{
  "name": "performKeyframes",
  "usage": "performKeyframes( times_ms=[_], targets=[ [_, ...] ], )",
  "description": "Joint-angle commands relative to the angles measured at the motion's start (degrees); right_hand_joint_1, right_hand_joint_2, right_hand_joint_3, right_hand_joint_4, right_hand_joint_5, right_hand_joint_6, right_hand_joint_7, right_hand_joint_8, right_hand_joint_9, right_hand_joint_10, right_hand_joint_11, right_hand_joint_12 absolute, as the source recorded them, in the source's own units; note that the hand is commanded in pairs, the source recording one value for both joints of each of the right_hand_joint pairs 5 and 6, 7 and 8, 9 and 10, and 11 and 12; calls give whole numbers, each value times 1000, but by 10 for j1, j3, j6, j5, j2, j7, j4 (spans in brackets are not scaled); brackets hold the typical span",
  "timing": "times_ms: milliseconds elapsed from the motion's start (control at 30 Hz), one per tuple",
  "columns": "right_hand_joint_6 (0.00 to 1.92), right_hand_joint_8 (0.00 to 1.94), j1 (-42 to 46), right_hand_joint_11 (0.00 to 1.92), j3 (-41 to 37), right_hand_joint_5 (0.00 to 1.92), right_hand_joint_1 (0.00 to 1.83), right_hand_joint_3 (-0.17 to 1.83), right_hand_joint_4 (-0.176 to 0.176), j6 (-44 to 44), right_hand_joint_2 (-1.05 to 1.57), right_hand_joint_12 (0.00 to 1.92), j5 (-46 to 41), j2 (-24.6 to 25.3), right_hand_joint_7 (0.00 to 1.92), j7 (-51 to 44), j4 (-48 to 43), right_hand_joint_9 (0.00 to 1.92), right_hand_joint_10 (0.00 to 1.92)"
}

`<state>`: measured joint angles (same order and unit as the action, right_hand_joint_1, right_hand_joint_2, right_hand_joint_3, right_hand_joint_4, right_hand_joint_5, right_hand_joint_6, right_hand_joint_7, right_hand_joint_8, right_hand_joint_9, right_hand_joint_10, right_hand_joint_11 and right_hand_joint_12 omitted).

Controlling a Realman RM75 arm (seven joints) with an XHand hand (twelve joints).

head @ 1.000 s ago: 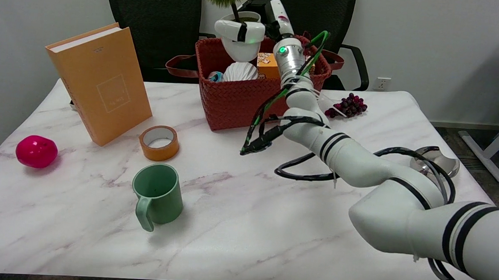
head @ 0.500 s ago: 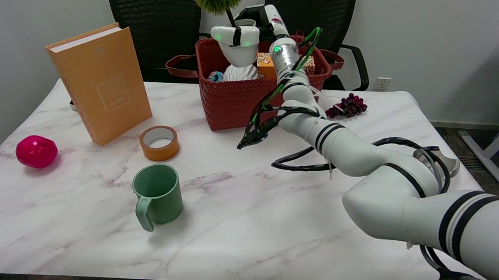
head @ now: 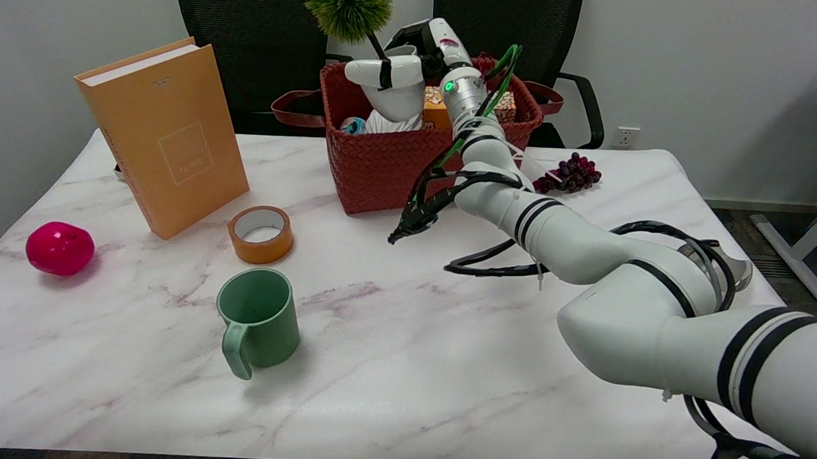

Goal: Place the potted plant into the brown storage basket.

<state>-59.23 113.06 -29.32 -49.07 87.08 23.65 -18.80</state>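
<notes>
The potted plant has a white pot (head: 396, 99) and a round green tuft (head: 348, 2) on a thin stem. My right hand (head: 410, 58) holds the pot around its rim, reaching in from the right. The pot hangs tilted, its lower part inside the brown woven storage basket (head: 391, 162) at the back middle of the table. Under the pot lie a white ribbed object (head: 385, 123) and a small blue-and-white thing (head: 352, 125). An orange box (head: 437, 105) stands in the basket behind my wrist.
A tan book (head: 165, 136) leans at the left. An orange tape roll (head: 260, 233), a green mug (head: 258, 319) and a pink ball (head: 59, 247) sit in front. Dark grapes (head: 571, 172) lie right of the basket. Black chairs stand behind the table.
My right hand has lowered the potted plant and carried it slightly left, so the pot now dips into the basket. The tuft has come fully into view.
</notes>
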Motion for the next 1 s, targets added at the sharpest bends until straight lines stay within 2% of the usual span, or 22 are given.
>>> performKeyframes(
  times_ms=[33, 900, 1000],
  targets=[
    [1009, 1920, -4, 1920, -13, 1009, 1047, 573, 0, 7, 219, 1920, -1, 0, 1920, -58, 39, 1743, 1743],
    [1042, 1920, 3, 1920, -23, 1042, 1037, 520, 0, 1, 285, 1920, -8, -11, 1920, -71, 41, 1798, 1798],
    [955, 1920, 3, 1920, -21, 955, 1042, 569, 0, 1, 249, 1920, -8, -11, 1920, -71, 38, 1775, 1775]
  ],
)
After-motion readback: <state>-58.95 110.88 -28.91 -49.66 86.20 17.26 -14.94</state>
